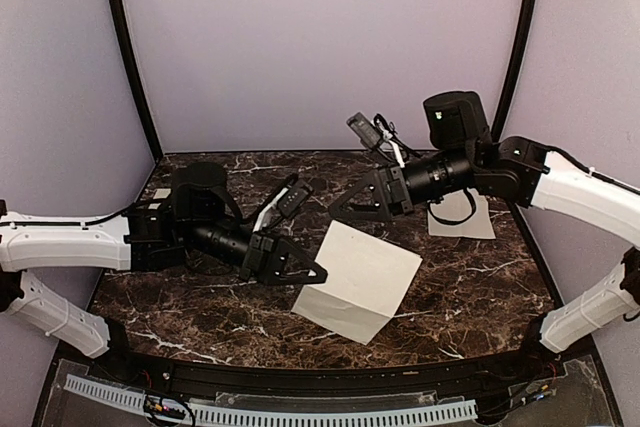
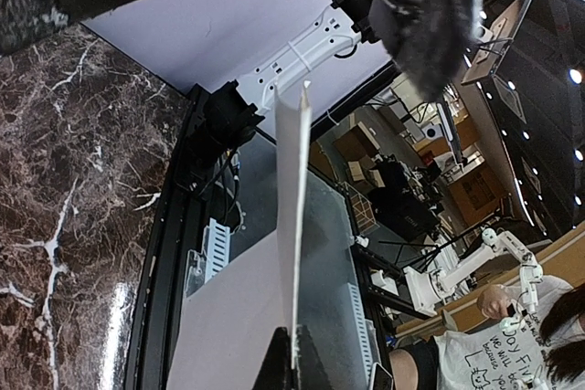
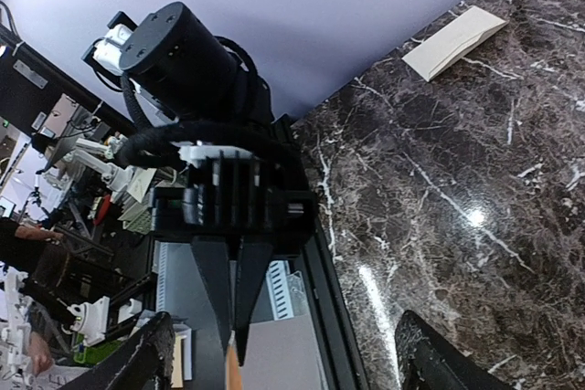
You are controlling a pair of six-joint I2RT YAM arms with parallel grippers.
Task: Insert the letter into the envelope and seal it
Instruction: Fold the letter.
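Left claw (image 1: 316, 273) clamps tight on the left edge of the letter (image 1: 365, 282), while the right claw (image 1: 336, 211) hangs beside it, spread wide and empty, the envelope (image 1: 462, 217) lying far right on the bench (image 1: 500, 287).

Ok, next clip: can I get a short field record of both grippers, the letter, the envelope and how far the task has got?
left gripper: shut on the letter's edge
right gripper: open, empty, facing the left gripper
letter: held slanted over mid table, outside the envelope
envelope: flat on the table, far right, untouched
stage: letter not yet in, nothing sealed
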